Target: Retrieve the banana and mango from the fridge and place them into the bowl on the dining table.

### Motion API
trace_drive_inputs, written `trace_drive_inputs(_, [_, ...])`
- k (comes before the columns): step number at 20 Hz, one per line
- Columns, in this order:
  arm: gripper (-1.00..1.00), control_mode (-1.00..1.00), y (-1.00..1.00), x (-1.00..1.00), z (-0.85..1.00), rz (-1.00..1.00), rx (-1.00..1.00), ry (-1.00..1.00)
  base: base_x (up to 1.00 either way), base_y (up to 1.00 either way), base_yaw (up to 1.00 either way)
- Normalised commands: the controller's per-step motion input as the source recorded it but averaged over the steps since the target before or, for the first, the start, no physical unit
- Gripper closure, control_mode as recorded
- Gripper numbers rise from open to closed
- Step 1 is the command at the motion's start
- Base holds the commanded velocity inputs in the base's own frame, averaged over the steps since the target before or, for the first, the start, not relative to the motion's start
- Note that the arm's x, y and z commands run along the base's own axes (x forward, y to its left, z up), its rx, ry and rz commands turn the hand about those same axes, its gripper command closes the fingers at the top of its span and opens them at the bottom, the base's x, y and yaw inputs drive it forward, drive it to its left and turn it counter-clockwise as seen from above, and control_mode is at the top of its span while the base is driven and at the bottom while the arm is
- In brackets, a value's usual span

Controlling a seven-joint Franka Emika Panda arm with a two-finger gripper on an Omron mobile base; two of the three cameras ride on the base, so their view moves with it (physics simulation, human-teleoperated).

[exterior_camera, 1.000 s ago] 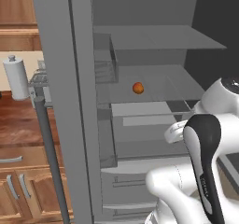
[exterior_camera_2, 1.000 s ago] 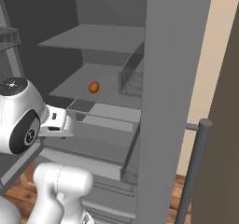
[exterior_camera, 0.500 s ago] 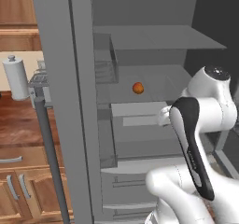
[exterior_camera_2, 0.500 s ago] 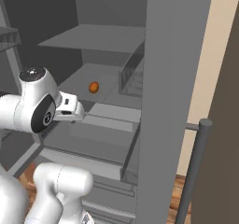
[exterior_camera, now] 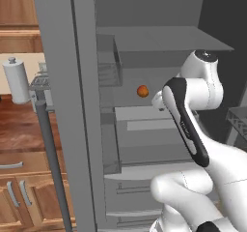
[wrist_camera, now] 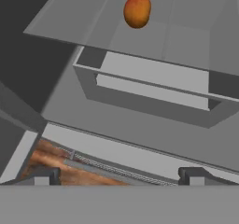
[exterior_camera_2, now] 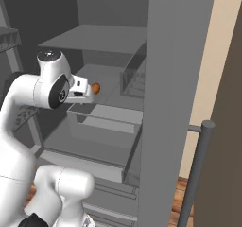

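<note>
Mango [exterior_camera: 142, 91] sits alone on a grey fridge shelf [exterior_camera: 144, 83], roughly mid-shelf and back from its front edge; orange-red, roundish, seen in all three views [exterior_camera_2: 95, 88] [wrist_camera: 137, 10]. Fridge [exterior_camera: 87, 105] stands open, left door [exterior_camera: 58, 110] swung toward the base with its bar handle [exterior_camera: 48, 153] in the foreground. Below the mango's shelf an open-topped grey drawer bin [wrist_camera: 149, 90] projects forward; a second shelf [exterior_camera_2: 94, 39] sits above. Gripper [wrist_camera: 119, 175] is inside the fridge opening, in front of the mango and apart from it, jaws spread wide and holding nothing; both dark fingertips [wrist_camera: 41, 175] rise at the bottom of the hand view, well below the fruit. From the right base view the hand [exterior_camera_2: 78, 91] slightly overlaps the mango's left edge. Paper towel roll [exterior_camera: 17, 81] stands on the wooden counter [exterior_camera: 19, 129] left of the fridge door
</note>
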Motion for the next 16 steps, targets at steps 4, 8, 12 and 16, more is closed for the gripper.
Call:
trace_drive_inputs(4, [-1.00, -1.00, 0.00, 0.46, -0.13, 0.00, 0.00, -0.01, 0.00, 0.00, 0.00])
trace_drive_inputs(8, [-1.00, -1.00, 0.00, 0.57, -0.22, 0.00, 0.00, -0.04, 0.00, 0.00, 0.00])
trace_drive_inputs(12, [-1.00, -1.00, 0.00, 0.71, -0.15, 0.00, 0.00, -0.05, 0.00, 0.00, 0.00])
trace_drive_inputs(16, [-1.00, -1.00, 0.00, 0.68, -0.12, 0.00, 0.00, -0.04, 0.00, 0.00, 0.00])
